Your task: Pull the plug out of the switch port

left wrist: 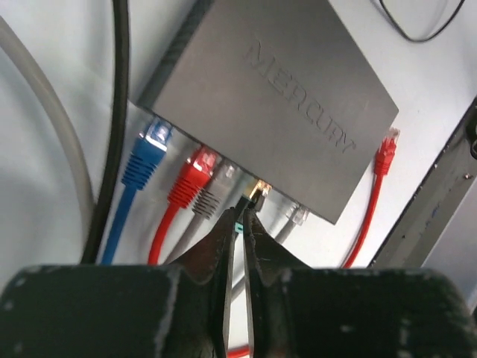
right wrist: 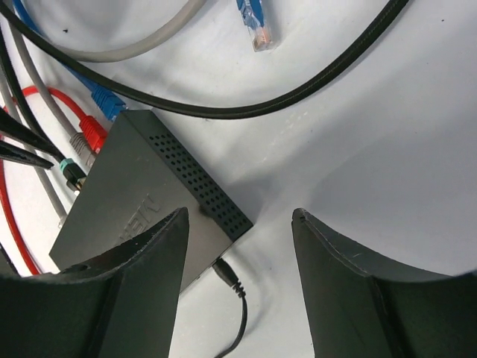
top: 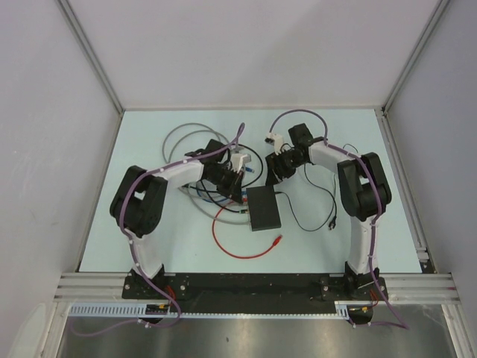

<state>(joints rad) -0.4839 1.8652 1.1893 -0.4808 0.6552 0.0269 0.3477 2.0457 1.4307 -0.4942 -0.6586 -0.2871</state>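
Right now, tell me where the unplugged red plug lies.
In the left wrist view the loose red plug lies just right of the switch, not in any port.

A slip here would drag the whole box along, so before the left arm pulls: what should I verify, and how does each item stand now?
1. Left gripper closed on the black plug with teal band: not ok, jaws shut but not on it.
2. That plug seated in the flat matte-black rectangular switch: ok, not yet out.
3. Right gripper bracing the switch: not ok, jaws open, not clamped.
4. Grey plug next to it free of the grip: cannot tell.
5. Plug's latch tab pressed: cannot tell, hidden.
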